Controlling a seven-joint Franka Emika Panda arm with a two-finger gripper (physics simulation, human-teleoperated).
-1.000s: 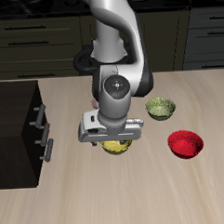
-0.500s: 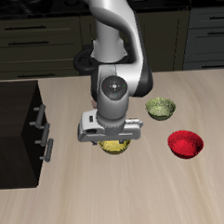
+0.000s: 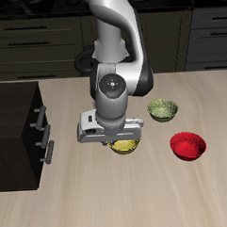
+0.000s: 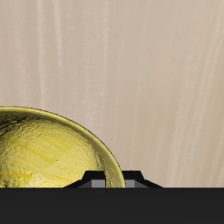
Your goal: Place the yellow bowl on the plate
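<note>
While the pincer (image 3: 122, 141) grips its rim, the yellow bowl (image 3: 124, 147) hangs just above the table (image 3: 176, 192).
The wrist view shows its mottled inside (image 4: 48, 153); the exterior view adds the olive-green bowl (image 3: 162, 109) and red bowl (image 3: 189, 145).

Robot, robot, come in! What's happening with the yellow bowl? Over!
Gripper shut on yellow bowl, bowl lifted. Plate hidden. Green bowl and red bowl off to the side.

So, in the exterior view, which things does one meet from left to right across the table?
Black cabinet → yellow bowl under the end effector → olive-green bowl → red bowl.
</note>
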